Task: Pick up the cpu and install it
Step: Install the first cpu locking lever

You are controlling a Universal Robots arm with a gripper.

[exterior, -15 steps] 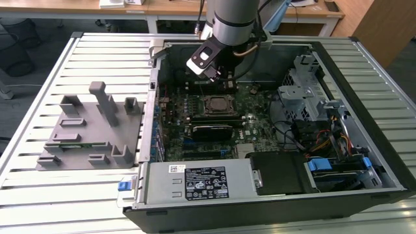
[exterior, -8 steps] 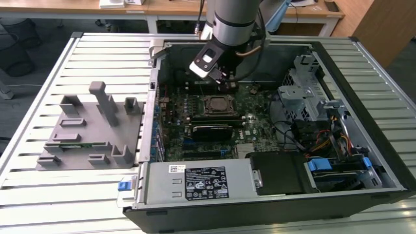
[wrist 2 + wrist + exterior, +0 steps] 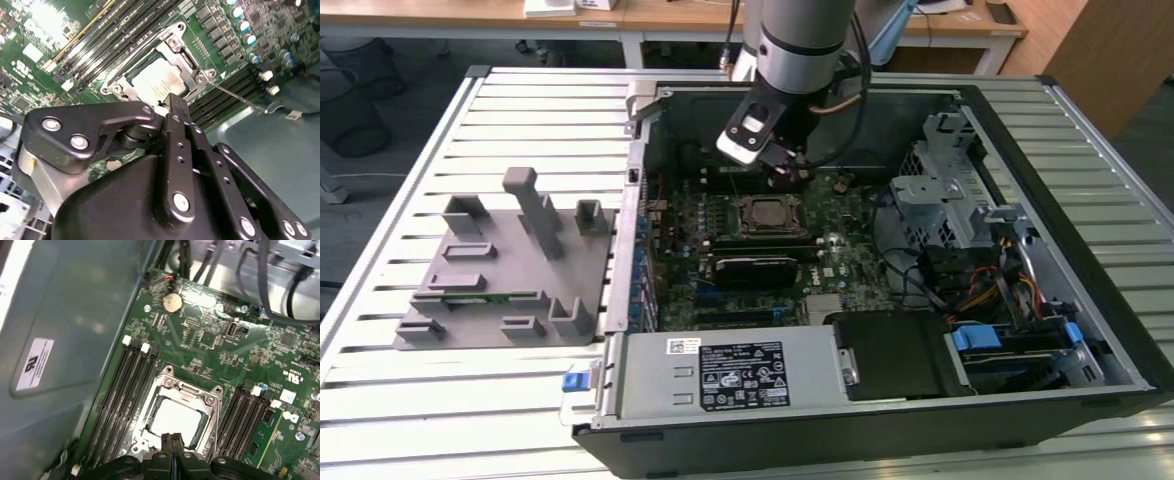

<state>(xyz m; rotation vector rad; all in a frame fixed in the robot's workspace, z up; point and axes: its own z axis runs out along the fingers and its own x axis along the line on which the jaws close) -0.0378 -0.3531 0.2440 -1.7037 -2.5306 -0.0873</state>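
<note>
Already the cpu — a flat silvery-white square — lies seated in the metal-framed socket on the green motherboard. The black gripper hangs just above it, jaws pressed together and holding nothing. A likely risk: pressing down could bend fragile socket contacts — or the fingertips could scrape the smooth metal lid.
</note>
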